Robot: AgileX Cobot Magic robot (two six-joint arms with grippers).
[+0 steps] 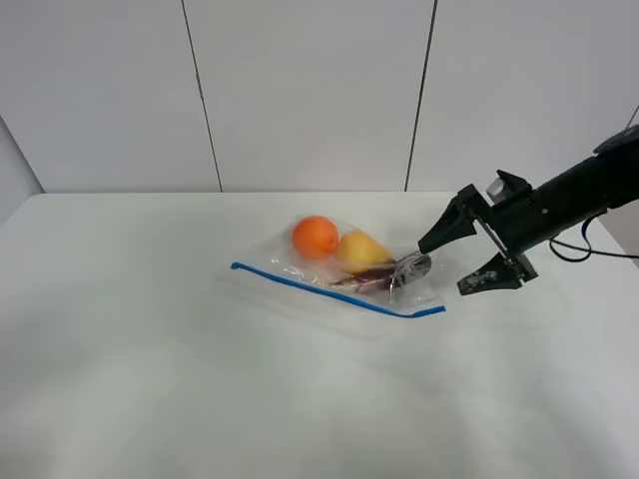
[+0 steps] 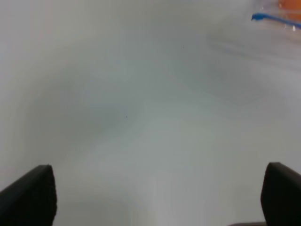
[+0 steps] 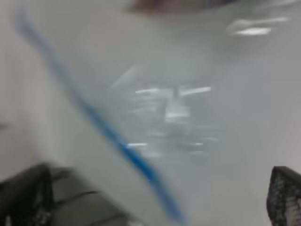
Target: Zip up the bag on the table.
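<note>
One bag (image 1: 344,269) lies near the middle of the table (image 1: 150,379), clear and crinkly, its blue zip strip (image 1: 329,290) along the near edge. Inside sit an orange (image 1: 316,237), a yellow fruit (image 1: 359,249) and a dark purple item (image 1: 371,280). No writing shows on it. Just beside its right end hovers the right gripper (image 1: 454,262), fingers spread wide, holding nothing; its wrist view is blurred. The left gripper (image 2: 160,202) hangs over bare table, fingers well apart, empty.
</note>
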